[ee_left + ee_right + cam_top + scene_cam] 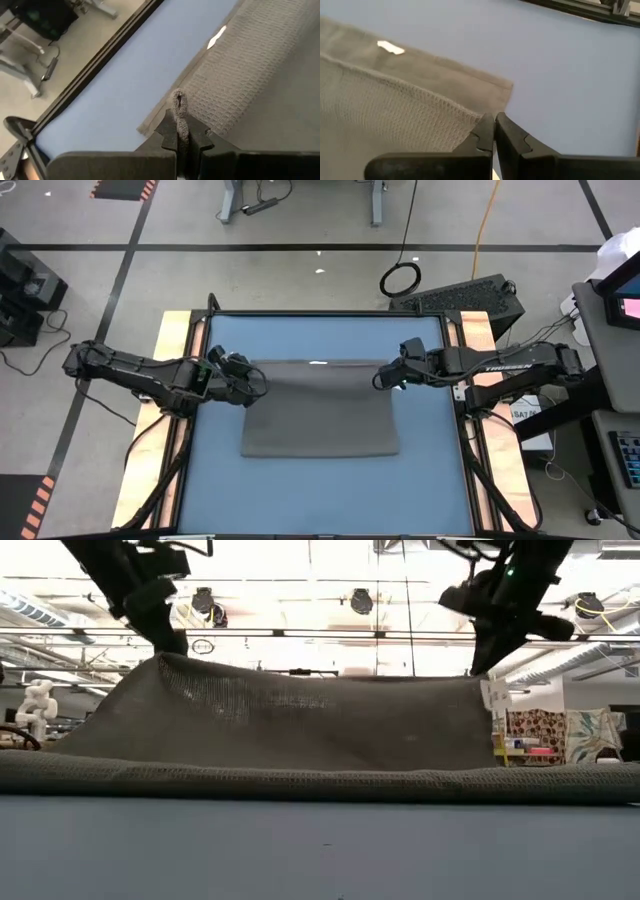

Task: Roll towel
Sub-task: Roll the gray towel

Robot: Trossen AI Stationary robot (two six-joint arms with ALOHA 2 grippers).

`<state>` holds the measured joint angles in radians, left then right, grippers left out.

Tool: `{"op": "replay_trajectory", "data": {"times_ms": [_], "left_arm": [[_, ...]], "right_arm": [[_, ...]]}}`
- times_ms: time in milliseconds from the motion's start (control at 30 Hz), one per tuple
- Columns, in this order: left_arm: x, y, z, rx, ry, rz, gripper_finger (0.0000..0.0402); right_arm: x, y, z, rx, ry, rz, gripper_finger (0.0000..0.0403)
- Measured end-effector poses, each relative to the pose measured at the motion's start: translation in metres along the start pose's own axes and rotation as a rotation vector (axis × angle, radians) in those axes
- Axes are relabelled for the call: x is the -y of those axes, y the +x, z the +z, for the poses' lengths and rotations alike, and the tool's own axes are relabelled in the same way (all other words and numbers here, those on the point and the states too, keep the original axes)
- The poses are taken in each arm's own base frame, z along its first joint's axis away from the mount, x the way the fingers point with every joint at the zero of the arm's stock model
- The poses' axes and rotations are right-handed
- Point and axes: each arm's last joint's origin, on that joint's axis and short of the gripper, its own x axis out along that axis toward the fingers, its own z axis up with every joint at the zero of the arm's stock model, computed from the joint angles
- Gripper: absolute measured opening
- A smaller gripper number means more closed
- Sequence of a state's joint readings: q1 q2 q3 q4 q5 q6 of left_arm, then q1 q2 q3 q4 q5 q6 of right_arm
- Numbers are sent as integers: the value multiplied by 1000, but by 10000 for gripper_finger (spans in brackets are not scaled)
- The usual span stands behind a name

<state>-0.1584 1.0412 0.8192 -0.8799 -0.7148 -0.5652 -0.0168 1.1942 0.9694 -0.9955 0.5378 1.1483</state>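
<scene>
Waffle-weave grey-brown towel (320,420), far corners pinched in closed left gripper (181,136) and right gripper (494,125).

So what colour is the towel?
Grey-brown towel with a waffle-like weave, clearest in the left wrist view.

Robotics lab; taped floor (130,240); keyboard (465,292); ceiling lights (361,602)

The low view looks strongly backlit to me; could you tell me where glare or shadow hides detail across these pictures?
Low view: bright ceiling lights behind the lifted towel turn both arms into silhouettes. High view: even light, one small white tag on the towel's far edge. Left wrist view: the left gripper pinches a sharply shown towel corner. Right wrist view: the right gripper is dark; the table is evenly lit.
</scene>
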Motion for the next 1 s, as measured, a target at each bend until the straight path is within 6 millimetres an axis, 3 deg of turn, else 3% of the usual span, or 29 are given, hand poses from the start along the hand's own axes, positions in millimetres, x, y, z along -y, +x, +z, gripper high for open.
{"op": "replay_trajectory", "data": {"times_ms": [400,700,1000], "left_arm": [[0,22,-14,-6,1,33,4],[2,24,-12,23,62,18,4],[-3,28,-10,9,44,40,4]], "right_arm": [[10,32,-7,19,59,-27,0],[6,16,14,80,56,-20,0],[8,31,19,75,35,-108,0]]}}
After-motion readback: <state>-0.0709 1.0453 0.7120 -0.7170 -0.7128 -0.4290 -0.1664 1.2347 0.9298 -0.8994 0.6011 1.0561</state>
